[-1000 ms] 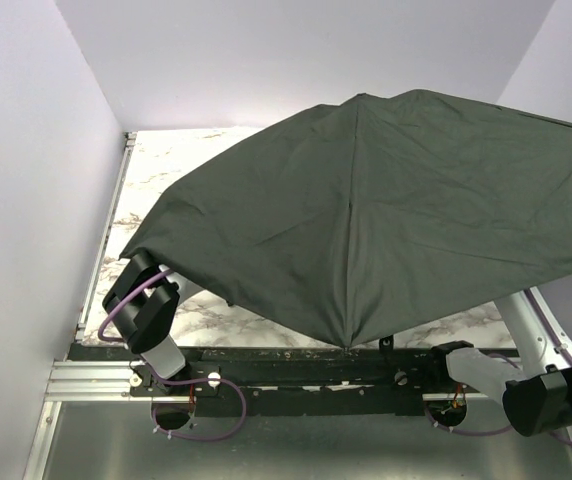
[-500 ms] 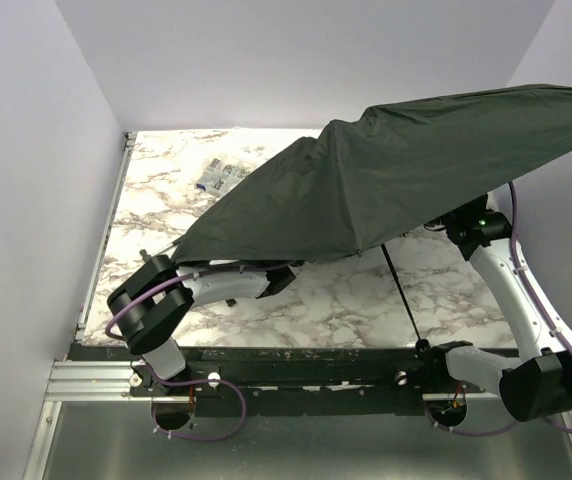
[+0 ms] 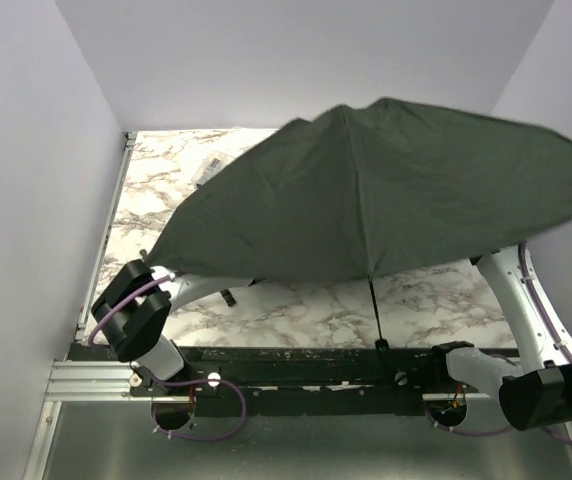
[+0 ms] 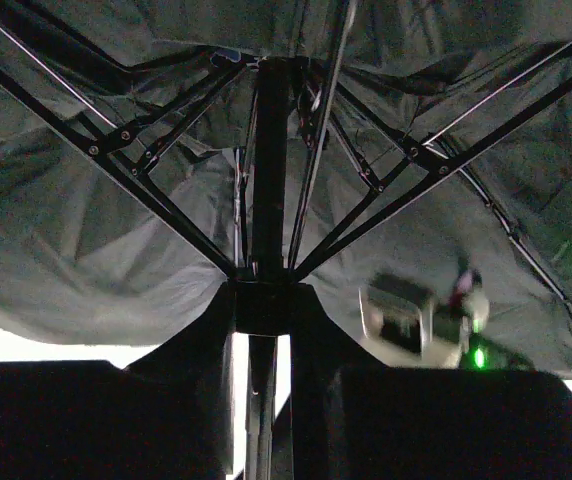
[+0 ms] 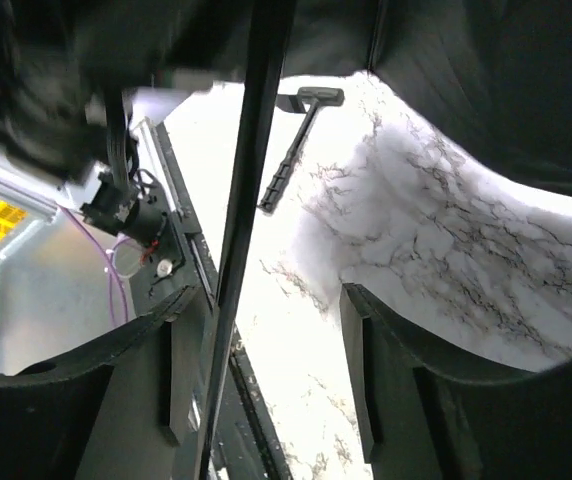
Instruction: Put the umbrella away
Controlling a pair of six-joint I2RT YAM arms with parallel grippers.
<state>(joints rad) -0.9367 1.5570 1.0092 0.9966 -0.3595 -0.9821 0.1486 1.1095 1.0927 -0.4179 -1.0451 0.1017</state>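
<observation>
Marble table [image 3: 156,190] is shaded by the opened umbrella [image 3: 366,190], shaft [image 5: 251,150] toward 6 o'clock, straddled by the spread right gripper [image 5: 261,340] (left gripper [image 4: 261,420]: closed on the shaft).

Table [image 3: 296,312]: white marble-patterned top is carrying at least three loose items; a large part is lying hidden under the umbrella [image 3: 386,190].
Tool [image 5: 288,160]: black-handled, is lying flat on bare marble toward the near side.
Box [image 3: 209,170]: clear plastic, is sitting far left, partly passing under the umbrella's edge.
</observation>
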